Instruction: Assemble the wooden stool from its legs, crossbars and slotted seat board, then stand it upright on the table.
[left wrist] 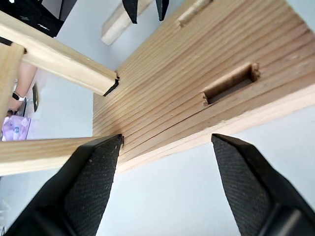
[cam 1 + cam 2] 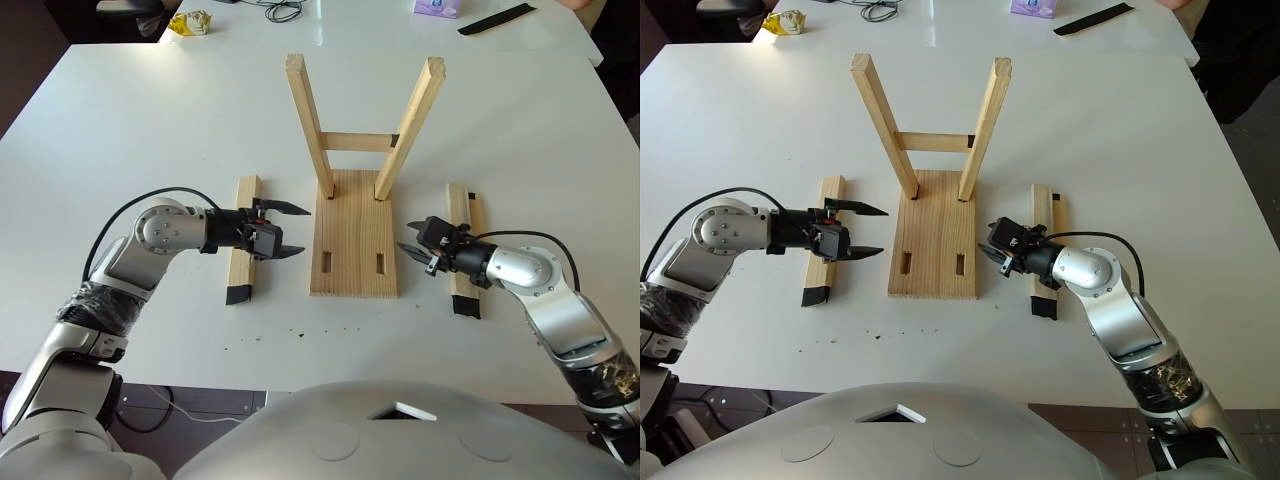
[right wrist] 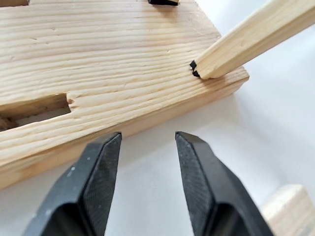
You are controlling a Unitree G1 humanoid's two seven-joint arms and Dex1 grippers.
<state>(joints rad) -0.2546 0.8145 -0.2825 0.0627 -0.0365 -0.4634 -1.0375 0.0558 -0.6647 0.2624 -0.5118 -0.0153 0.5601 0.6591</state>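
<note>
The slotted seat board (image 2: 352, 235) lies flat at the middle of the table. Two legs (image 2: 308, 120) stand tilted in its far slots, joined by a crossbar (image 2: 358, 141). The two near slots (image 2: 327, 261) are empty. A loose leg piece (image 2: 243, 240) lies left of the board and another (image 2: 463, 250) lies to its right. My left gripper (image 2: 300, 231) hovers open just off the board's left edge, also in the wrist view (image 1: 167, 142). At the board's right edge my right gripper (image 2: 405, 236) is open with nothing between its fingers (image 3: 101, 167).
Along the table's far edge lie a yellow item (image 2: 192, 22), cables (image 2: 285, 10), a purple box (image 2: 437, 8) and a black strip (image 2: 497, 18). Small dark specks (image 2: 320, 330) dot the white table in front of the board.
</note>
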